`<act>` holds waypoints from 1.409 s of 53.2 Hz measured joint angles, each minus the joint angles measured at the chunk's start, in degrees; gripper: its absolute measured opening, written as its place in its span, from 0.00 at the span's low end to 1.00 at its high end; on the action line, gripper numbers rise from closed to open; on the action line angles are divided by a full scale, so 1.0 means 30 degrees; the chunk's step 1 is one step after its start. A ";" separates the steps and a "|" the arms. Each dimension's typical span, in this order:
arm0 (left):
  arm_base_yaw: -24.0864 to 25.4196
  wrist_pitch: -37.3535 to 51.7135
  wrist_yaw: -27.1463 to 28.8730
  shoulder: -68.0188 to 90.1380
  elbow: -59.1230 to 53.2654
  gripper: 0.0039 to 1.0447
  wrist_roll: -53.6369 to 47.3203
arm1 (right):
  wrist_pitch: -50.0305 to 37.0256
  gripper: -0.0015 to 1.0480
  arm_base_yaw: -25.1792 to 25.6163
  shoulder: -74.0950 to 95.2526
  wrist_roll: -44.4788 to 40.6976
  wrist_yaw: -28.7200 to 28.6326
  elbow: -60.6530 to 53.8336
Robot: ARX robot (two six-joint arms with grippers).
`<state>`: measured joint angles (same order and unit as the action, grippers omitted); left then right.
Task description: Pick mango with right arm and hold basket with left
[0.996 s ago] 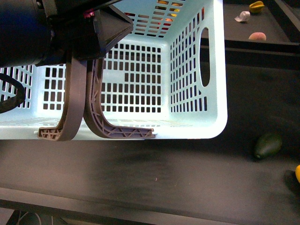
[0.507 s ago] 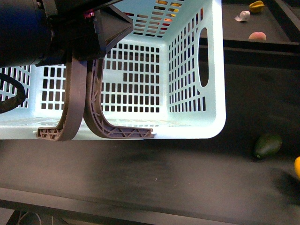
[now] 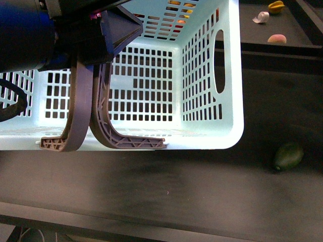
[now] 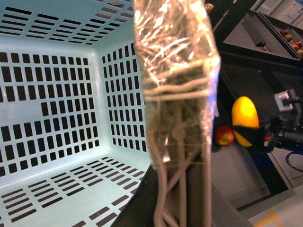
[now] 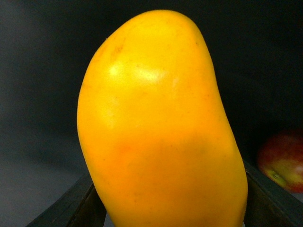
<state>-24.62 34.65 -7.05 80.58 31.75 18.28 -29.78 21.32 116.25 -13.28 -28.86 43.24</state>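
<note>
Overexposed basket [image 3: 212, 138] rim, soft glare on mango [image 5: 161, 127]; near handle [image 4: 177, 104] blurred, dim surroundings

Yellow mango [image 5: 161, 127] upright; turquoise basket [image 3: 212, 75], handles [image 3: 81, 111] raised together.

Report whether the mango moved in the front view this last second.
Yes. The mango lay at the right edge below the unmoved green fruit, edged upward, then left that view.

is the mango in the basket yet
Out. The smooth bright yellow mango sits in the black right hand, outside the pale turquoise slotted plastic basket, whose visible floor is bare.
</note>
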 joint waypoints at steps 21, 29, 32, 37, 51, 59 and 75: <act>-0.0007 0.0000 0.0007 0.0000 0.0000 0.05 0.0000 | -0.0036 0.63 -0.5544 -0.7766 0.7839 -0.0452 -0.1705; -0.0007 0.0000 0.0007 0.0000 0.0000 0.05 0.0000 | 0.0189 0.63 -0.7985 -0.9245 0.9894 0.0284 -0.1647; -0.0007 0.0000 0.0000 0.0000 0.0000 0.05 0.0000 | 0.0306 0.63 -0.8786 -0.9515 1.0346 0.0597 -0.1523; -0.0007 0.0000 -0.0007 0.0000 0.0000 0.05 0.0007 | 0.0401 0.63 -0.9894 -0.9668 1.1030 0.1064 -0.1224; -0.0022 0.0000 0.0000 0.0000 0.0000 0.05 0.0015 | 0.0386 0.63 -1.2713 -0.8918 1.2845 0.2586 0.0328; -0.0022 0.0000 0.0000 0.0000 0.0000 0.05 0.0007 | 0.0583 0.63 -1.3435 -0.7468 1.3107 0.3169 0.1559; -0.0022 0.0000 -0.0007 0.0000 0.0000 0.05 0.0015 | 0.1100 0.63 -1.4185 -0.5085 1.3231 0.3963 0.3155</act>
<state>-24.69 34.65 -7.07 80.58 31.75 18.33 -26.48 -21.23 100.99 26.41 -16.97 52.71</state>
